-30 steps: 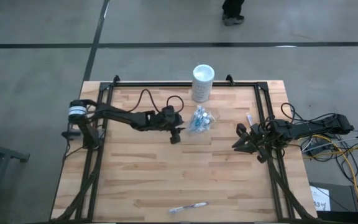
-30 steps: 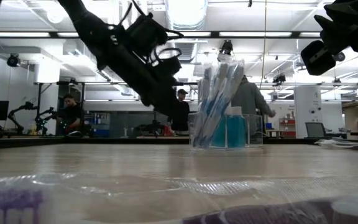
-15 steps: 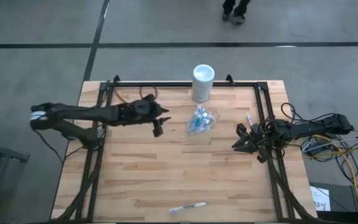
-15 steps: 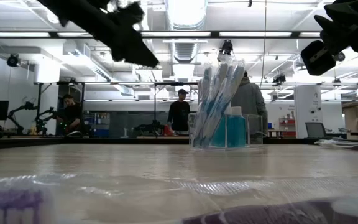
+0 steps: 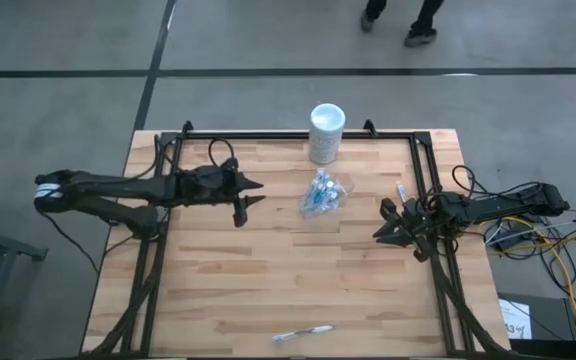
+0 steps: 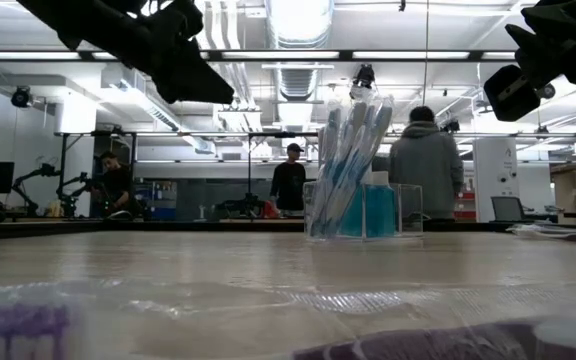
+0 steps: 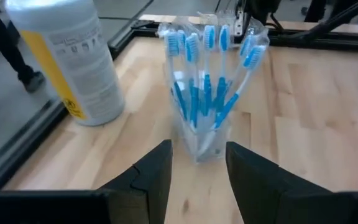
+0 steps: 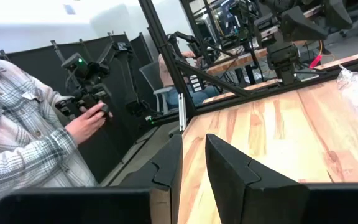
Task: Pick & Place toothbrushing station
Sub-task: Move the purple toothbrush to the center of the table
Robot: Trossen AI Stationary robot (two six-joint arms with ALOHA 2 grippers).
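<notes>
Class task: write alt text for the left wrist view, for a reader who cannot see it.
A small clear cup of blue-and-white toothbrushes stands upright on a wooden table, framed between the open fingers of the left hand, which holds nothing. A white cylinder with a yellow label stands beside the cup.

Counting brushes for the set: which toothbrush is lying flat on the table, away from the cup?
The lone toothbrush near the table's front edge. It lies flat on the wood; the others stand bunched in the clear cup beside the white cylinder.
</notes>
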